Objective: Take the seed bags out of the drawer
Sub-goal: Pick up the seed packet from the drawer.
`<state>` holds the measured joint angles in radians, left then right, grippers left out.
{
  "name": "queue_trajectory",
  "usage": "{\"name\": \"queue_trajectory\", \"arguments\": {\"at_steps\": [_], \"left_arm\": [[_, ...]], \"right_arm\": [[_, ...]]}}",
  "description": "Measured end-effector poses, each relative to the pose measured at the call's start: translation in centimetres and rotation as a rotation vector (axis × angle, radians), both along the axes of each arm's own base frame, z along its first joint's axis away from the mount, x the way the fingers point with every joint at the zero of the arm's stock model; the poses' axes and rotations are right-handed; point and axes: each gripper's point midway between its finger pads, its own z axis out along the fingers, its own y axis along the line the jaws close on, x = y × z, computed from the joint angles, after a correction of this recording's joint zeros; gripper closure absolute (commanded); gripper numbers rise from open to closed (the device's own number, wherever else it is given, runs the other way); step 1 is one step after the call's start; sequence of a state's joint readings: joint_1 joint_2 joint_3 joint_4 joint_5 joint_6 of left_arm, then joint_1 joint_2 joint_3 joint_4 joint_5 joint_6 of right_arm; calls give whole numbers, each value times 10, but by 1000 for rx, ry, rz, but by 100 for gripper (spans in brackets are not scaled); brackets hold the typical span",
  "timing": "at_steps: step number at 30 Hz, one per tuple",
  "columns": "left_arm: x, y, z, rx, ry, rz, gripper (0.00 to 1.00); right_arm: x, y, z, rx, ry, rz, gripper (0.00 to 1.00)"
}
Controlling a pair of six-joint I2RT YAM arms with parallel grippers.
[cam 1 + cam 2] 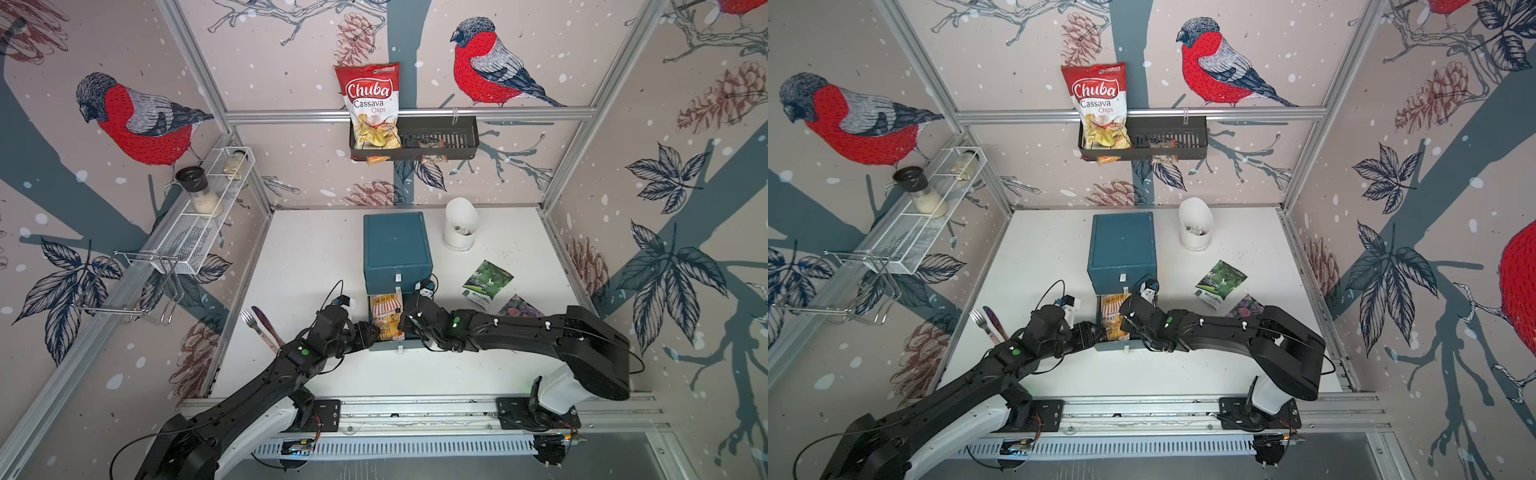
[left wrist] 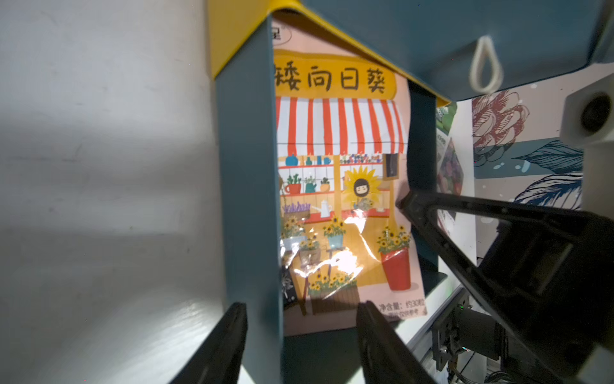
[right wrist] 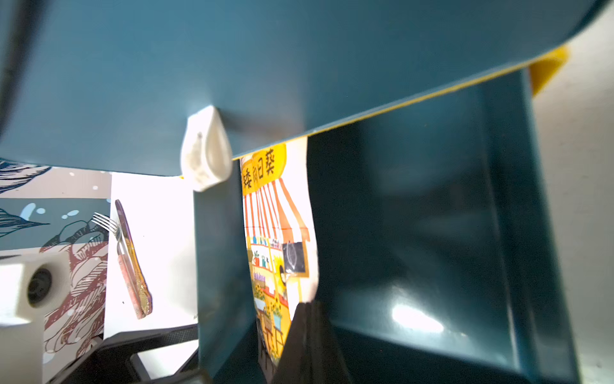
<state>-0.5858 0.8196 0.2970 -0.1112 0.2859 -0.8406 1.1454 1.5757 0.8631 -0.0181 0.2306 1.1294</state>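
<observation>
The teal drawer [image 1: 384,345] stands pulled out of the teal cabinet [image 1: 395,249]. In it the orange seed bag with the striped awning [image 1: 385,318] [image 1: 1113,318] [image 2: 339,199] [image 3: 275,232] is tipped up on edge near the drawer's left wall. My right gripper [image 1: 402,322] [image 3: 305,304] is shut on that bag's right edge. My left gripper [image 1: 376,330] [image 2: 300,304] is open, one finger outside the drawer's left wall [image 2: 249,199] and one inside by the bag's lower corner. The green-fruit seed bag [image 1: 486,284] and the purple-flower seed bag [image 1: 519,307] lie on the table to the right.
A fork and knife [image 1: 259,324] [image 3: 128,262] lie left of the left arm. A white cup [image 1: 459,226] stands to the right of the cabinet. A red chips bag [image 1: 370,104] sits in a black wall basket [image 1: 440,133]. A wire shelf [image 1: 199,220] hangs on the left wall.
</observation>
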Motion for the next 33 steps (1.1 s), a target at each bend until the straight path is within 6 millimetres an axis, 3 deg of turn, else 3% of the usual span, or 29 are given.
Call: {"name": "queue_trajectory", "arguments": {"at_steps": [10,19,21,27,33], "left_arm": [[10,-5,33,-30,-54,3,33],[19,4,56,1,-103,59,29],[22,5,72,0,-131,64,27],[49,15,144,-13,-283,124,24],[78,28,178,18,-337,173,25]], "right_arm": [[-7,-10,25,62,-16,-17,100],[-14,-19,45,101,-16,-27,100],[-21,-22,53,105,-23,-20,100],[-54,-43,94,121,-67,1,100],[-72,-100,115,66,-92,-88,100]]}}
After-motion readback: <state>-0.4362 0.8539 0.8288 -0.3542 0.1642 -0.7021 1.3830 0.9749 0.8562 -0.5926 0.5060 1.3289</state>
